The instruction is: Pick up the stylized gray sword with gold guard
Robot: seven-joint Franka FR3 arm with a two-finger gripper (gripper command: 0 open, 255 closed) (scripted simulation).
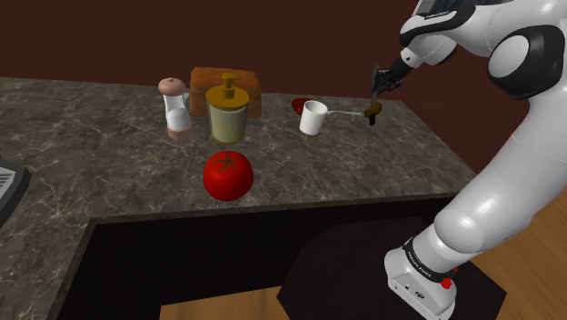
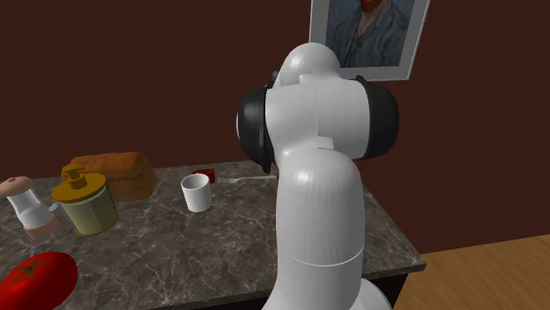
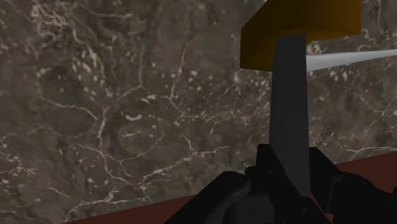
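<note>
On the dark marbled counter [image 1: 91, 145], starting from the shoulder view's left, stood a pink-topped shaker [image 1: 174, 107], a brown loaf [image 1: 202, 82] and a yellow lidded jar [image 1: 227, 114]. 1 red tomato [image 1: 227, 175] sat nearer the front edge. Further right, toward the back edge, stood a white cup [image 1: 313, 118]. The gray sword [image 1: 350, 112] stood upright near the counter's right edge, with its blade tip up and its gold guard [image 1: 373, 112] at the lower end. The black gripper [image 1: 382, 86] hung just above the guard. In the wrist view its 2 fingers [image 3: 232, 194] were clamped on the sword's gray blade. Whether the sword was clear of the counter could not be told. The grip sat on the upright blade, with the guard below, so the sword would not likely droop between the fingers on a lift. The tip pointed up, away from the cup.
</note>
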